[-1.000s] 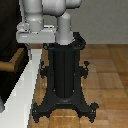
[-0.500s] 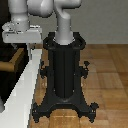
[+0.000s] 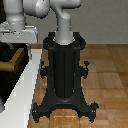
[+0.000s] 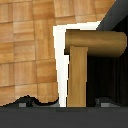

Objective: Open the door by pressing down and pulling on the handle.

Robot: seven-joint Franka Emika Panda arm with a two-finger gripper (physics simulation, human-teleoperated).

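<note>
The door [image 3: 7, 54] is a dark panel at the exterior view's far left, set in a white frame [image 3: 21, 95]. Its brass-brown handle [image 3: 13, 63] sticks out just below my grey-white gripper [image 3: 19, 43]. In the wrist view the handle [image 4: 86, 45] is an L-shaped bar in front of the dark door [image 4: 109, 75] and the frame's white edge [image 4: 60, 60]. My gripper [image 4: 64, 103] is open. Its fingertips [image 4: 23, 102] stand on either side of the handle's stem, not touching it.
The robot's black pedestal [image 3: 63, 70] with spread feet stands in the middle on the wooden floor [image 3: 107, 65]. The arm reaches from its top toward the exterior view's left.
My gripper has swung toward the exterior view's left at about the same height, coming over the door's handle. The door has not moved.
</note>
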